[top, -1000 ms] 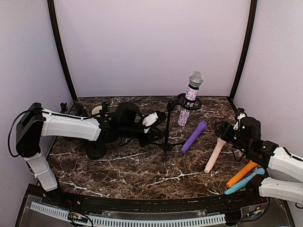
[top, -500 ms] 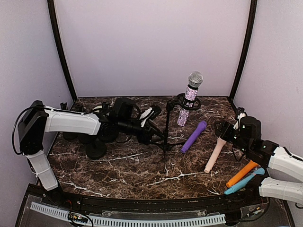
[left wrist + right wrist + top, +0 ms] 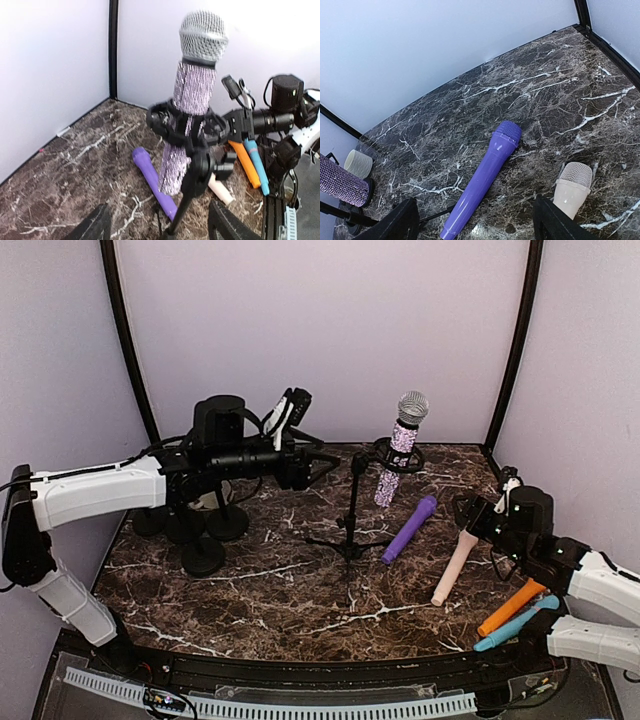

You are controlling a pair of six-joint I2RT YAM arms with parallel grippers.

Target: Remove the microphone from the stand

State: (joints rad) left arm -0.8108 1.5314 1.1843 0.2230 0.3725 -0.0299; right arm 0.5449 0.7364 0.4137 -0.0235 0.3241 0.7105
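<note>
The microphone [image 3: 401,445], with a sparkly purple body and a silver mesh head, stands tilted in the clip of the black tripod stand [image 3: 352,510] at mid-table. My left gripper [image 3: 322,455] hovers raised, left of the stand at about clip height, open and holding nothing. In the left wrist view the microphone [image 3: 192,100] and stand [image 3: 197,175] lie straight ahead, beyond my open fingers [image 3: 95,227]. My right gripper [image 3: 470,512] rests low at the right, open and empty, its fingertips [image 3: 560,222] framing the table.
A purple toy microphone [image 3: 410,528] lies right of the stand's legs, and a cream one [image 3: 455,565] beside it. Orange [image 3: 510,607] and blue [image 3: 515,625] ones lie by the right arm. Black round bases [image 3: 203,558] stand at the left. A white ribbed cup [image 3: 358,163] sits far back.
My left gripper has opened and risen from low by the stand's pole to clip height, pulling back left. The right arm and the microphone have not moved.
</note>
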